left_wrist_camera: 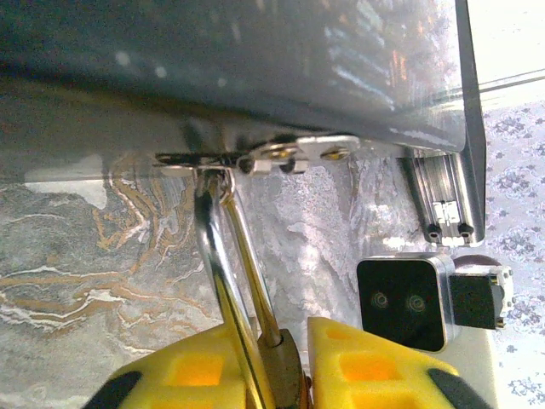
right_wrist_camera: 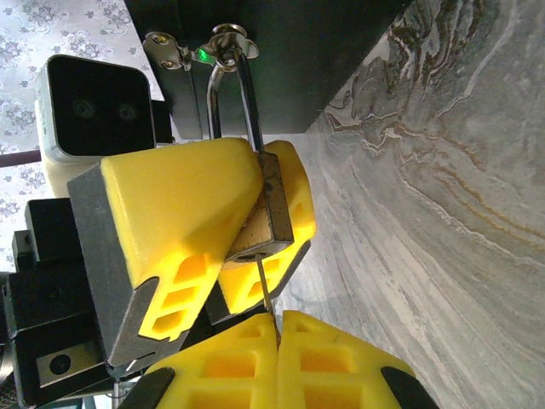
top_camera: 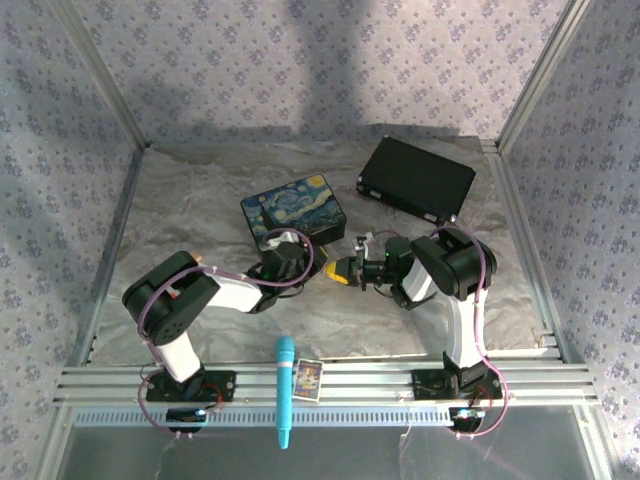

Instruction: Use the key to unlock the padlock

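top view: grey crinkled marbled table (top_camera: 190,215) is sitting inside lilac flowered walls (top_camera: 250,60). left arm (top_camera: 180,300) and right arm (top_camera: 455,265) are reaching in toward each other. right gripper (top_camera: 345,271) is showing yellow just beside the near right corner of the blue tin (top_camera: 295,213). tin is lying shut. black box (top_camera: 418,178) is lying shut behind it to the right. contents of both are hidden. cyan pen (top_camera: 285,390) and small card (top_camera: 307,380) are lying on the near rail.

left wrist: left gripper (left_wrist_camera: 285,377) is pinching the padlock (left_wrist_camera: 285,351) between its yellow fingers. shackle (left_wrist_camera: 223,256) is running up through the hasp (left_wrist_camera: 298,153) on the tin's side, with the marbled table lying behind.

right wrist: right gripper is pressing its fingers together on the key (right_wrist_camera: 266,294). the thin blade is pointing up into the bottom of the brass padlock; cannot tell how deep. left gripper's fingers are clamping the padlock body from both sides, and the padlock is hanging off the hasp.
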Motion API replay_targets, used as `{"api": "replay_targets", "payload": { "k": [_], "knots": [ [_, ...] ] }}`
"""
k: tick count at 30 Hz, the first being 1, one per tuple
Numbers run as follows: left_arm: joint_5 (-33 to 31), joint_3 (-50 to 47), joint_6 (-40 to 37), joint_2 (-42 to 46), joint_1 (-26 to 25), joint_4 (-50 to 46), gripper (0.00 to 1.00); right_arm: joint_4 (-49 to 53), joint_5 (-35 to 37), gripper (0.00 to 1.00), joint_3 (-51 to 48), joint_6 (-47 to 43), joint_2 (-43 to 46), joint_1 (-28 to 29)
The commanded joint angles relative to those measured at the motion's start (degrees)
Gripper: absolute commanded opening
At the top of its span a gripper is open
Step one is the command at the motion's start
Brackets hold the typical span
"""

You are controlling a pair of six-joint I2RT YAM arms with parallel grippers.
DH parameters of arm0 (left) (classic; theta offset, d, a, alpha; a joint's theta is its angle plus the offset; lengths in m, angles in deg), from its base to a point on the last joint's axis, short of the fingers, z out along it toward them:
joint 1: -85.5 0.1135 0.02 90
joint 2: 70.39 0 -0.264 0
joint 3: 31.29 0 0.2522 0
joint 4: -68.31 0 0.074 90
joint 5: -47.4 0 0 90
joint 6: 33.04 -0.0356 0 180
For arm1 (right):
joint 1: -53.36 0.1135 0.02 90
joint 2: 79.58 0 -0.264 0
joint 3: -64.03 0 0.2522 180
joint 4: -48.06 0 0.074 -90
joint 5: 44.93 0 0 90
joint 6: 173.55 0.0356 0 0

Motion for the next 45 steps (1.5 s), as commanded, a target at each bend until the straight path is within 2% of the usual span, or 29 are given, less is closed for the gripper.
{"api": "replay_targets", "payload": {
  "k": [1,13,19,33,39,45],
  "knots": [
    [7.23,-0.48,5.36,-1.46,-1.38,-5.11,0.12,-1.68,1.28,0.0,0.12,-1.17,0.95,-0.54],
    [7.16,0.48,6.18,0.3,-1.24,-8.04,0.08,-1.7,0.76,0.0,-2.42,-1.27,3.72,0.56],
    [9.23,-1.93,10.32,-1.27,-0.46,0.49,0.05,-1.72,0.43,0.0,-2.08,-1.37,3.31,-0.41],
    [11.02,-2.43,11.71,-1.44,-0.42,3.04,0.0,-1.74,-0.36,0.0,1.3,-1.4,0.11,-1.3],
    [11.62,-2.22,10.54,-0.94,-0.72,2.29,0.0,-1.74,-1.09,0.0,3.05,-0.05,-1.76,-2.69],
    [10.28,-1.42,6.67,0.87,-1.05,-3.04,0.0,-1.77,-2.57,0.0,3.53,3.5,-0.9,-3.97]
  ]
}}
